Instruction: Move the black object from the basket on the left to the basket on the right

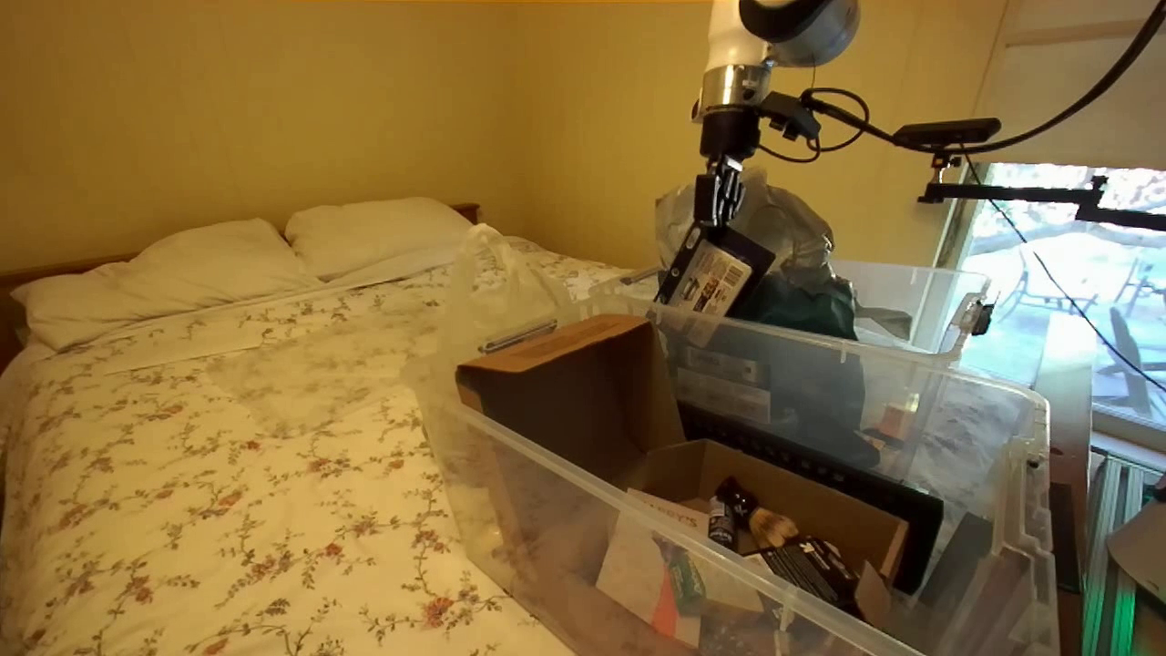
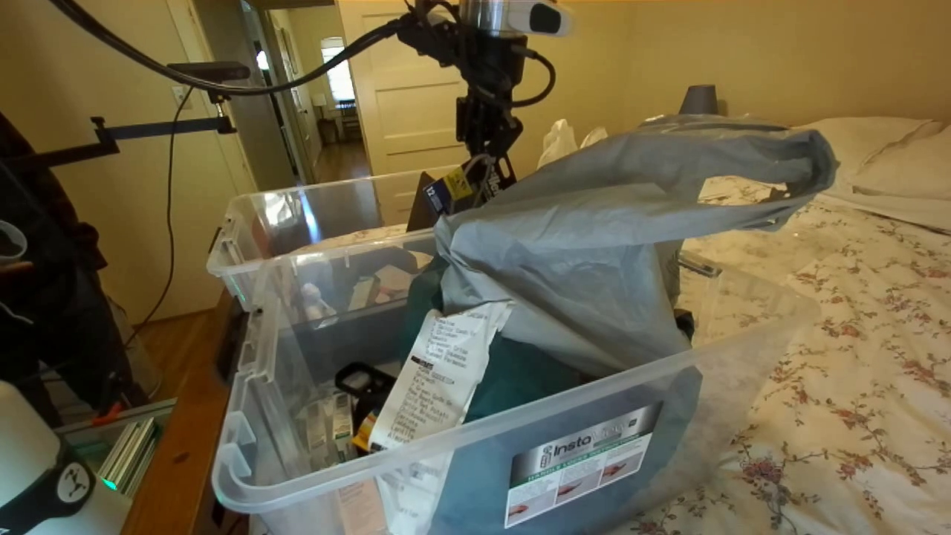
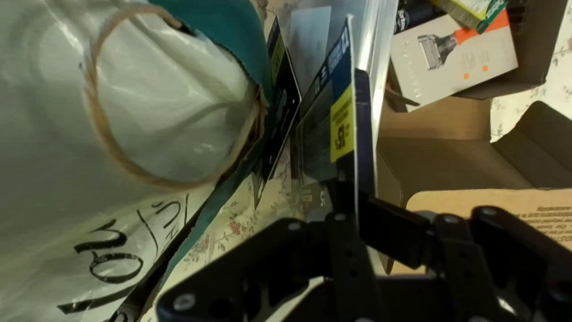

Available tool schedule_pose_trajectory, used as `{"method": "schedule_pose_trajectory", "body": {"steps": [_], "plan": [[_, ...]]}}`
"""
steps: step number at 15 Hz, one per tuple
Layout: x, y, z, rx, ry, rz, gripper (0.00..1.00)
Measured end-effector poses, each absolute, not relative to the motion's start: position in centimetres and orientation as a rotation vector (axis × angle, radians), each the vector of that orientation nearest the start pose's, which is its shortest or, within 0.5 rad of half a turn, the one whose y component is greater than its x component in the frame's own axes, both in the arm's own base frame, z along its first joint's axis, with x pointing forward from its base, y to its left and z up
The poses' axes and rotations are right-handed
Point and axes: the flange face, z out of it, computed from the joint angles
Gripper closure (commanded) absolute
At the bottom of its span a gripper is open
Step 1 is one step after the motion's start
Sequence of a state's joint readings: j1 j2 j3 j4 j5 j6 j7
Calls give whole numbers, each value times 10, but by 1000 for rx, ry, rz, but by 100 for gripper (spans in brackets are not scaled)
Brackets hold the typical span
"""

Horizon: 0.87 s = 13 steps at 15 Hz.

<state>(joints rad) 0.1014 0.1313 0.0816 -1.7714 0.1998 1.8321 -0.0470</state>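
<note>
In an exterior view, the tool [image 1: 718,219] pinched a black pack [image 1: 706,278], tilted, where two clear containers met: the box bin [image 1: 547,454], nearer, and the bag bin [image 1: 976,296], beyond. Which one its lower end was over could not be told. Both stood on a flowered bed [image 1: 301,410]. The box bin held an open box [image 1: 583,392] rising near the pack; also in that bin lay a brush [image 1: 772,527], a dark tube [image 1: 721,521] and a white carton [image 1: 638,569]. A pale bag [image 1: 510,282] showed at its corner. In the bag bin, a grey bag [image 1: 783,219] bulged high, close behind the pack, with a teal bag [image 1: 815,310] below.

In an exterior view, with the bag bin in front, the grey bag spread wide and hid part of the pack. That bin also held a long receipt [image 2: 438,379] against the teal bag, a black handle [image 2: 377,390] and small boxes [image 2: 342,427]; a printed label [image 2: 583,464] was on its near wall. At the left were a camera [image 2: 215,70] on a boom [image 2: 167,129] and, cut off by the edge, a person [image 2: 44,297] in dark clothes.

In the wrist view, the fingers [image 3: 395,232] gripped the pack edge-on, a yellow sticker [image 3: 343,123] on its face and the box bin just to its right. A second pack [image 3: 283,103] showed just beside the teal bag.
</note>
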Motion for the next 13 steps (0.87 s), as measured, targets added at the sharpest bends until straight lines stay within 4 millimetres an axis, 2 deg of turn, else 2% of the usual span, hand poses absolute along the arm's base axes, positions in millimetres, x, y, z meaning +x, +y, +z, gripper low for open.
{"method": "schedule_pose_trajectory", "body": {"steps": [4, 7, 10, 12, 13], "plan": [[586, 126, 471, -2918, -269, 254, 42], [594, 123, 484, -2917, -264, 216, 21], [600, 110, 525, -2911, -237, 84, 2], [593, 98, 564, -2899, -233, -28, 0], [587, 92, 584, -2887, -246, -82, 6]]}}
